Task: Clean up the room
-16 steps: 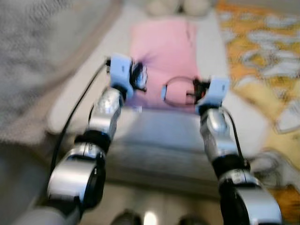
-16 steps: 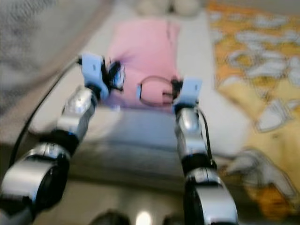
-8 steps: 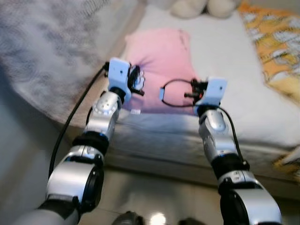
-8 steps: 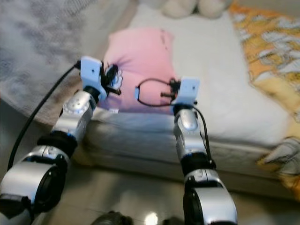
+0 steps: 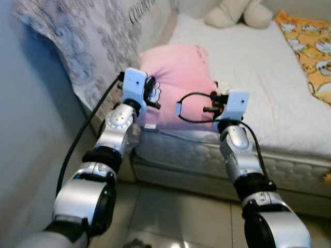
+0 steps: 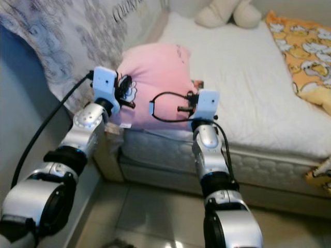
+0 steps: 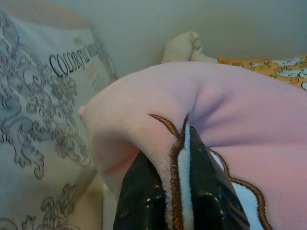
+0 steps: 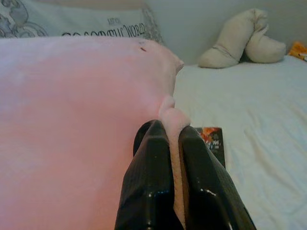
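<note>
A pink pillow (image 5: 178, 77) lies at the near left corner of the white bed (image 5: 258, 62), held up by both arms. My left gripper (image 7: 181, 187) is shut on the pillow's near left edge, where a brown-stitched white patch shows. On the near right edge, my right gripper (image 8: 173, 177) is shut on a fold of pink fabric. Seen from the head, the left gripper (image 5: 153, 93) and right gripper (image 5: 213, 103) sit at the pillow's front corners.
A grey patterned cloth hangs at the left. A cream plush toy (image 5: 238, 13) sits at the back of the bed, an orange duck-print blanket (image 5: 310, 46) at the right. A small dark packet (image 8: 211, 139) lies beside the pink pillow. Tiled floor (image 5: 176, 217) lies below.
The head camera has tilted and steadied, showing more floor and bed front. Both grippers keep hold of the pink pillow, which now looks lifted and bunched.
</note>
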### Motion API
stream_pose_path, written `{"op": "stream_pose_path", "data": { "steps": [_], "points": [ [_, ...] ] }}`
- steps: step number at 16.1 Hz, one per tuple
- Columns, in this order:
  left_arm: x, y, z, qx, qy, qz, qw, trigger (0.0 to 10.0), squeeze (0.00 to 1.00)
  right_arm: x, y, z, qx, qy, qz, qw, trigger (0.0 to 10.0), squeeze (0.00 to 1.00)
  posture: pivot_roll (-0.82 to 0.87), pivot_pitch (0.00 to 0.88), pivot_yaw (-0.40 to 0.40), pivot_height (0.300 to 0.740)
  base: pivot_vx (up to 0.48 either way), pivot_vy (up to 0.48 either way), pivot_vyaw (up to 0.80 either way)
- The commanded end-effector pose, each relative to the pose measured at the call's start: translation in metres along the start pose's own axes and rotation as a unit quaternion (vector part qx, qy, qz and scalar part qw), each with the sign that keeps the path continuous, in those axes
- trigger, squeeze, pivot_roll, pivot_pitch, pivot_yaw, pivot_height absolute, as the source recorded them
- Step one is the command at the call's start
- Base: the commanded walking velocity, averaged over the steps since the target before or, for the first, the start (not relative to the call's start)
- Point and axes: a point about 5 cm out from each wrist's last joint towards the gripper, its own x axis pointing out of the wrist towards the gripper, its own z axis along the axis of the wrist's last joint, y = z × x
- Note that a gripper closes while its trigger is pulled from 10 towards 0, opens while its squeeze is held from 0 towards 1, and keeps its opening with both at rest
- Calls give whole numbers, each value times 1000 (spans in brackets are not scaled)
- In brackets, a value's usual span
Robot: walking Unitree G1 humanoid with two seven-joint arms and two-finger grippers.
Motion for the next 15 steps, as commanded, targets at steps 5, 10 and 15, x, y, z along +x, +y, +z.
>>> {"op": "stream_pose_path", "data": {
  "steps": [5,10,15],
  "points": [
    [3,13,17,4,-36,35,999,10000,0,-1,-17,2,6,-1,-33,999,10000,0,-11,0,44,740,480,0,0],
    [3,10,14,5,-29,33,999,10000,0,-2,-19,0,3,4,-36,999,10000,0,-17,0,46,740,480,0,0],
    [5,11,15,6,-25,39,999,10000,0,0,-13,1,-1,4,-26,1000,10000,0,-19,0,49,740,480,0,0]
  ]
}}
